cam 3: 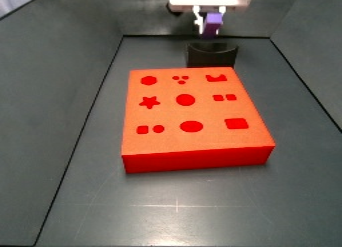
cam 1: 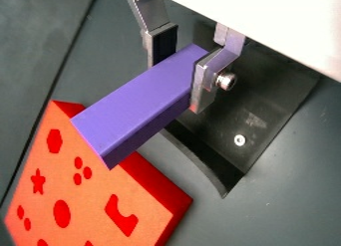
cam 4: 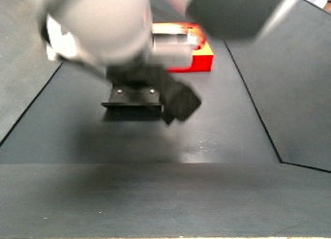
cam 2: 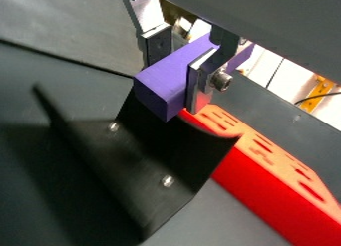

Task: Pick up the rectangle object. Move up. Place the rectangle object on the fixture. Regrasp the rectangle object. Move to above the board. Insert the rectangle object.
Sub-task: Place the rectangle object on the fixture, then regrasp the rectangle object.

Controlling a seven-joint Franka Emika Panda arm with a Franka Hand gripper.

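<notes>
My gripper [cam 1: 184, 69] is shut on the lilac-purple rectangle object [cam 1: 134, 111], with one silver finger [cam 1: 209, 79] on each long side near one end. It shows the same way in the wrist view [cam 2: 180, 71]. The block [cam 2: 166, 83] hangs close over the dark fixture [cam 2: 147, 160]; I cannot tell if they touch. In a side view the gripper [cam 3: 210, 18] holds the block [cam 3: 211, 26] just above the fixture [cam 3: 211, 54] at the back of the floor. The red board [cam 3: 194, 119] lies in the middle, in front of the fixture.
The board's top has dark cutouts: circles, a star, a hexagon, rectangles [cam 3: 237, 123]. Dark sloping walls [cam 3: 80, 81] enclose the floor on both sides. In a side view the blurred arm [cam 4: 116, 35] hides much of the board [cam 4: 188, 49] behind the fixture [cam 4: 135, 98].
</notes>
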